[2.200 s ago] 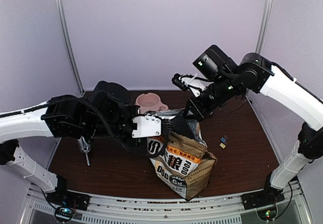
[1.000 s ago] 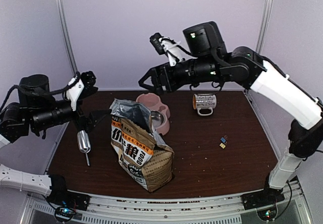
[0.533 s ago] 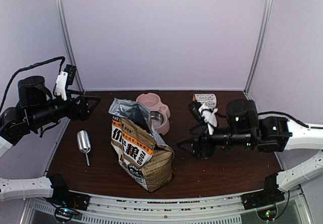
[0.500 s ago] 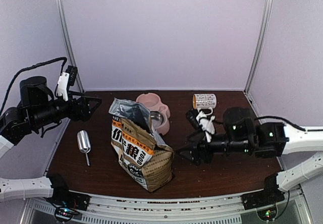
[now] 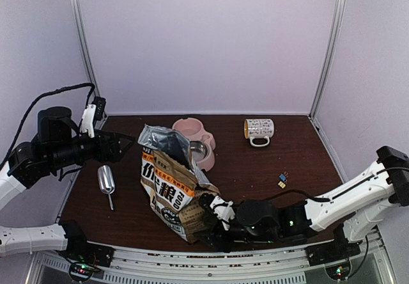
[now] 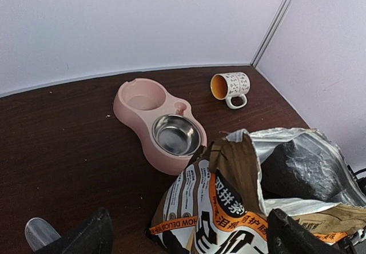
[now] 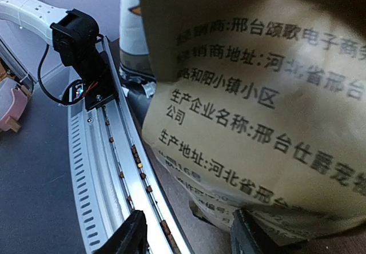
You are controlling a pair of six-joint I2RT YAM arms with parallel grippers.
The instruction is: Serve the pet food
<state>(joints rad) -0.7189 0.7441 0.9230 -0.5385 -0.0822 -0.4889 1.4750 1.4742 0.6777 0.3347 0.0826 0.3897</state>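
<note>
Left tool (image 5: pixel 124 144): held above the left side of the bench (image 5: pixel 307 169), aimed at the bag. Its jaws are spread wide and hold nothing.

Metal scoop (image 5: pixel 105 180): lies flat on the bench below the left tool, handle toward the near edge, apart from the bag.

Printed kraft bag (image 5: pixel 176 188): stands upright at bench centre, top torn open, foil lining showing. The interior is dark in the left wrist view, so its contents cannot be made out.

Pink double bowl (image 5: pixel 192 130): just behind the bag, with a steel insert (image 6: pixel 174 135) in its nearer well.

Right tool (image 7: pixel 191 234): low at the near edge, at the bag's bottom right corner. Its fingers stand part-way apart beneath the bag's lower edge. Whether they pinch the bag cannot be told.

Pet food (image 7: pixel 139 163): no loose pellets are in view.

Patterned mug (image 5: pixel 258 129): on its side at rear right.

Binder clips (image 5: pixel 281 180): on the bench, right of the bag, well apart.
</note>
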